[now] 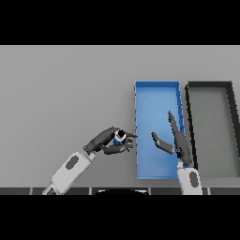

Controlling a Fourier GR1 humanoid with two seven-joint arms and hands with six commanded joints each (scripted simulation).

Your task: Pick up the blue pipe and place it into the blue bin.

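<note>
Your left robot hand [108, 141] is grasping the blue pipe [117, 137], held just beside the left wall of the blue bin [157, 89]. The pickup looks done; the placing remains. Your right robot hand [174, 140] is released, over the bin.

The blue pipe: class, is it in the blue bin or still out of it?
Out. The blue pipe sits in the curled fingers of the left hand, just left of the blue bin and outside its wall.

a grey table [56, 93] carries a blue bin [157, 85] and, just beside it, a black bin [210, 85].
</note>
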